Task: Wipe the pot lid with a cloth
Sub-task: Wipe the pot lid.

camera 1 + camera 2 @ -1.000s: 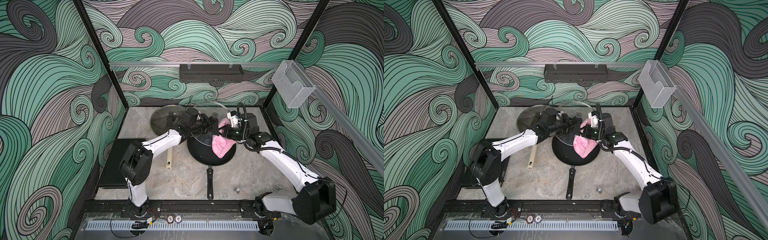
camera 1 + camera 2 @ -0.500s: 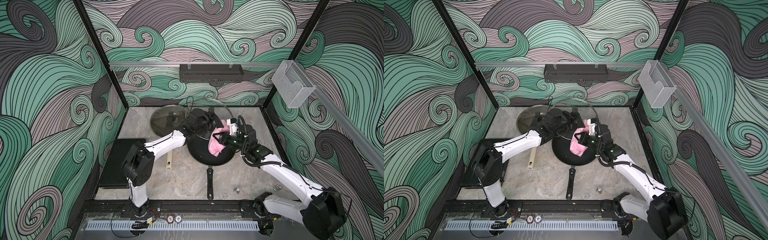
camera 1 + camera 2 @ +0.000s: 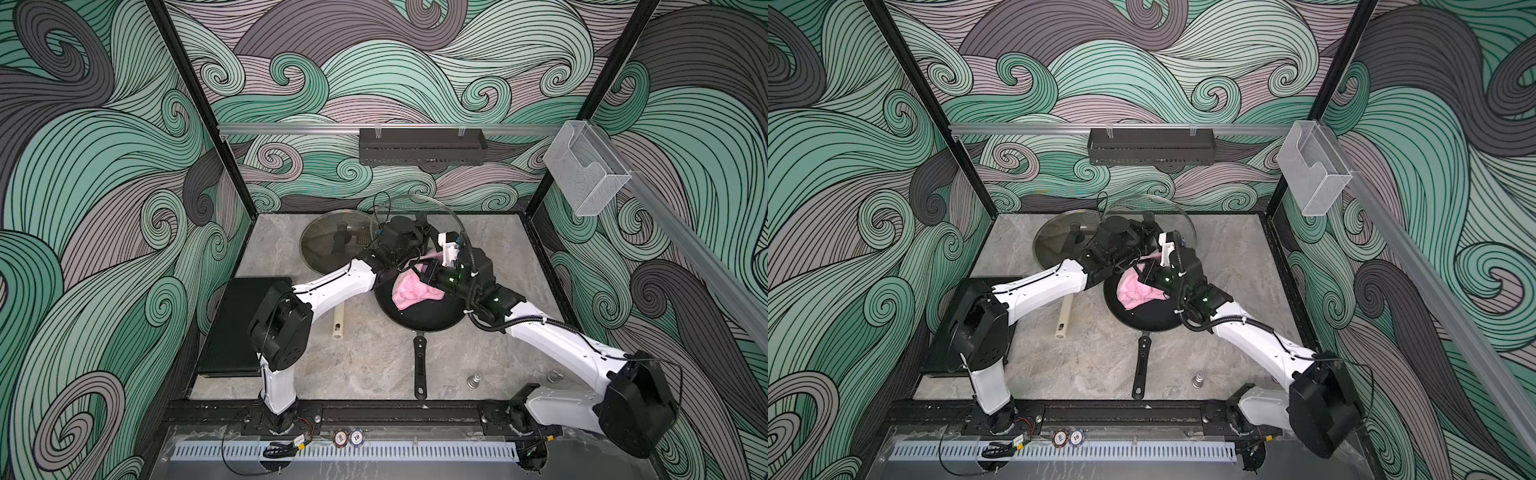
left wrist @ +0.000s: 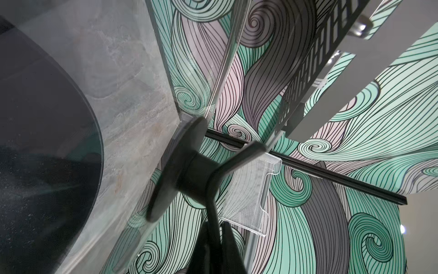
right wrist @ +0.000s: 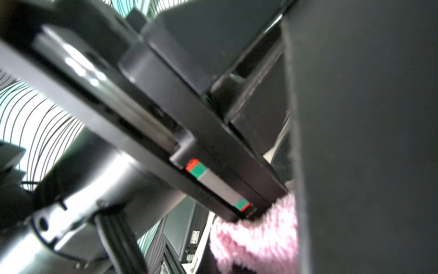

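Table [image 3: 374,365]: grey marble, swirly green walls [image 3: 104,208] around.
Lid [image 3: 432,208]: tilted above the pan [image 3: 424,320], my left gripper [image 3: 422,232] clamped on its knob [image 4: 189,170].
Cloth [image 3: 411,291]: pink, pinched in my right gripper [image 3: 426,272], under the lid.

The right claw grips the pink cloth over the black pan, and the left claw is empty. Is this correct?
No: the left claw is shut on the knob of the raised glass lid, as the left wrist view shows. The rest is right.
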You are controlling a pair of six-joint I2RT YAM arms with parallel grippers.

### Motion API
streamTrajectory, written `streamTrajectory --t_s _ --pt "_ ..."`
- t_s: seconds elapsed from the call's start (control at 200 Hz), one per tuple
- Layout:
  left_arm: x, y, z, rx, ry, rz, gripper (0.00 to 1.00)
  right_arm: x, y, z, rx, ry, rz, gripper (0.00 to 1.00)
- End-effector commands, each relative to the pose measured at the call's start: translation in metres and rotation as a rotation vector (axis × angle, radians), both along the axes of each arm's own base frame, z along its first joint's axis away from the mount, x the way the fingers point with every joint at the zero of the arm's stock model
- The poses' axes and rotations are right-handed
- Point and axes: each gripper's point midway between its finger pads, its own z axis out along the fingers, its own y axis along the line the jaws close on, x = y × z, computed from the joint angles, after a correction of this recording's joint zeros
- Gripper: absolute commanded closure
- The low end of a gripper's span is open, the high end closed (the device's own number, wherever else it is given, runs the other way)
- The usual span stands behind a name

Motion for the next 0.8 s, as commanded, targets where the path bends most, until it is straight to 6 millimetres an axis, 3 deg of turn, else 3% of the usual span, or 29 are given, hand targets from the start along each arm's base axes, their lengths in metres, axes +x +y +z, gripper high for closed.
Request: streamTrajectory --t_s 0.0,0.26,0.395,0.495,0.615,0.79 --pt "-0.011 0.005 0.086 -0.151 -0.186 0.010 1.00 0.015 -0.012 0.024 0.027 -0.042 -0.109 1.00" --pt "-0.008 0.019 0.079 -0.081 -0.196 0.026 1.00 -0.001 -0.059 0.004 -0.139 0.032 -0.218 1.00" --pt "-0.012 0.016 0.085 -0.091 -0.231 -0.036 1.00 0.004 -0.088 0.001 -0.167 0.047 -0.273 1.00" --pt "-0.022 0.013 0.076 -0.064 -0.199 -0.098 1.00 0.006 -0.110 0.003 -0.182 0.064 -0.297 1.00" --pt "-0.032 0.016 0.070 -0.053 -0.198 -0.135 1.00 0.002 -0.130 0.014 -0.241 0.039 -0.297 1.00" --pt "-0.039 0.024 0.066 -0.009 -0.203 -0.194 1.00 -0.002 -0.158 0.062 -0.323 -0.069 -0.316 1.00"
